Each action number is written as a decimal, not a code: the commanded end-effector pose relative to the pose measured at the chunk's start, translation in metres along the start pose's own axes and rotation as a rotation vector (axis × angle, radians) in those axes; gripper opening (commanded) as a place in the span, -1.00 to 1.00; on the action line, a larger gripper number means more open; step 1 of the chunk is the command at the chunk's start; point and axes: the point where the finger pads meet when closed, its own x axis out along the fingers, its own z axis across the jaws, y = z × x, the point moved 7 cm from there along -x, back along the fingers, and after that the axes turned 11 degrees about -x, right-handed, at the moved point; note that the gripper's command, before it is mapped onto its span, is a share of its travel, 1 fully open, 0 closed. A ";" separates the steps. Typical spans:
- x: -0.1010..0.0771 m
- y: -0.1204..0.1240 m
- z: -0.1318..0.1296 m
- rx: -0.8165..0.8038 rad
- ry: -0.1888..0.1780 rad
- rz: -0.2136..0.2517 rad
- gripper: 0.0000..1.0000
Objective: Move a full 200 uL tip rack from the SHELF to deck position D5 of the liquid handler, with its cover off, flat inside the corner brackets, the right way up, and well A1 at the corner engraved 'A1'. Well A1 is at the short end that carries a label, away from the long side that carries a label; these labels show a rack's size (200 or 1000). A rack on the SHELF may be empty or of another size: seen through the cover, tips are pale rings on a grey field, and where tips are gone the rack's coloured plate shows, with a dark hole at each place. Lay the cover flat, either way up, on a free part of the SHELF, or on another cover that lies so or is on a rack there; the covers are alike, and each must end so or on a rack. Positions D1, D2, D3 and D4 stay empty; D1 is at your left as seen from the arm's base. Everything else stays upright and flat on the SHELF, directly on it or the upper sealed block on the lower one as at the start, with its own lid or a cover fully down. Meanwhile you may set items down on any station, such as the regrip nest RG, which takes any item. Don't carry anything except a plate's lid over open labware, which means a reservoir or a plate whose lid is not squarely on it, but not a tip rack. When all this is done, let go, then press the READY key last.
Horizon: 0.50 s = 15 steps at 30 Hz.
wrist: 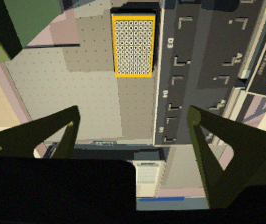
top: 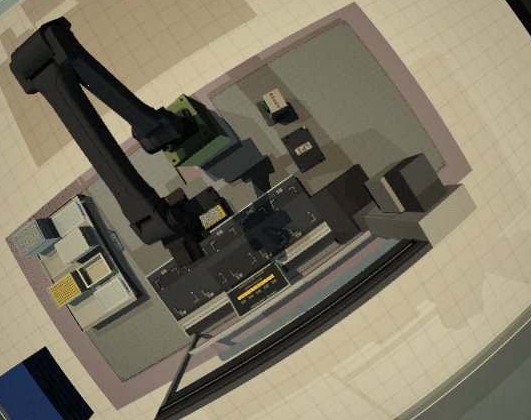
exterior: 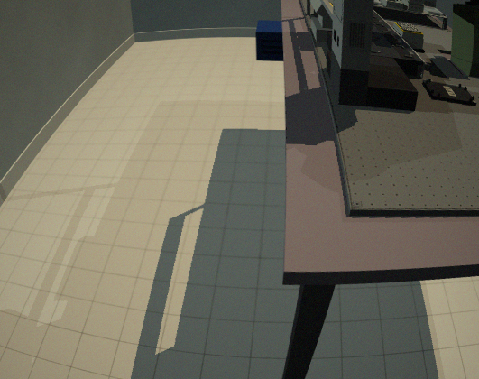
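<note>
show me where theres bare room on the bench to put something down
Bare: the perforated board beyond the READY key, and the strip between the yellow tip rack and the open hand. Crowded: the shelf.

Deck [wrist: 193, 75] engraved D3, D4, A1 by brackets.

Lab: liquid handler deck [top: 265, 252], tip racks on shelf [top: 116, 244].

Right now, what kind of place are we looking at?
Likely a lab automation bench: a liquid handler deck with bracketed positions, a shelf of tip racks, a yellow rack off the deck, and one arm with its hand open.
</note>
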 end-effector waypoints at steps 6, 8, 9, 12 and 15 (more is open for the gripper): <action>0.014 0.004 -0.003 0.001 0.006 0.001 1.00; 0.018 0.004 -0.002 0.001 0.006 0.001 1.00; 0.019 0.004 -0.003 0.001 0.008 0.001 1.00; 0.023 0.004 -0.002 0.001 0.006 0.001 1.00; 0.023 0.005 -0.005 0.003 0.014 0.004 1.00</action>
